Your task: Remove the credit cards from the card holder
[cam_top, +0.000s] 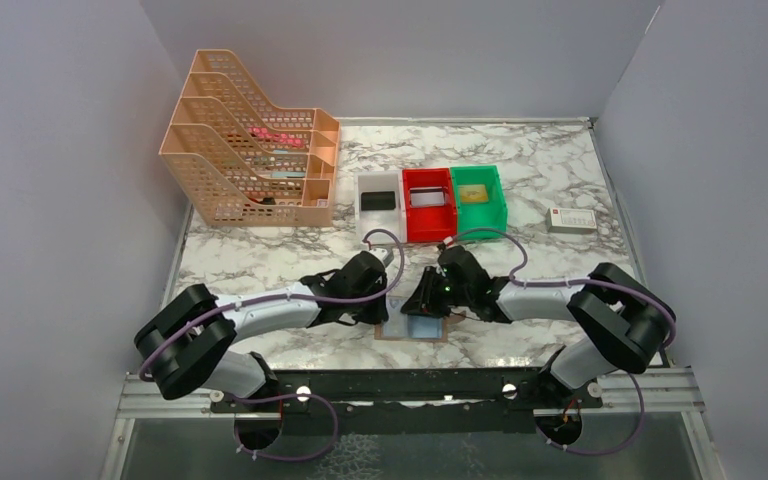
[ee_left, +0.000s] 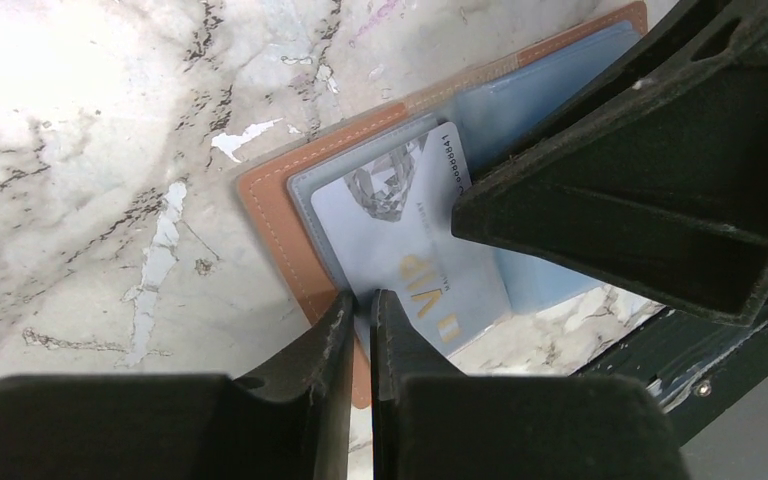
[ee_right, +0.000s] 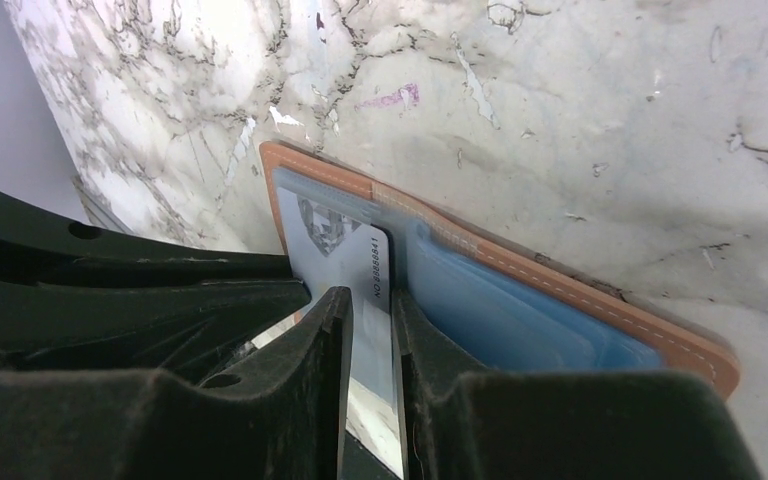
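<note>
Stitching rims the tan card holder [ee_left: 272, 232] around a glossy rectangular card [ee_left: 390, 240].

Open card holder [cam_top: 422, 329] beneath both jaws

A bench [cam_top: 260, 260] with a white and grey marble top fills the middle of the top view. Plain grey walls [cam_top: 400, 50] stand around it on three sides. In the upper left sits a peach plastic file rack [cam_top: 250, 165] with lots of little holes and slots that step up like stairs. Something pink [cam_top: 275, 137] lies in one slot. Just right of the rack, three small bins stand side by side, touching: a white bin [cam_top: 381, 228], a red bin [cam_top: 430, 228] and a green bin [cam_top: 482, 217]. A small white box [cam_top: 571, 220] with a red mark lies apart, further right.
</note>
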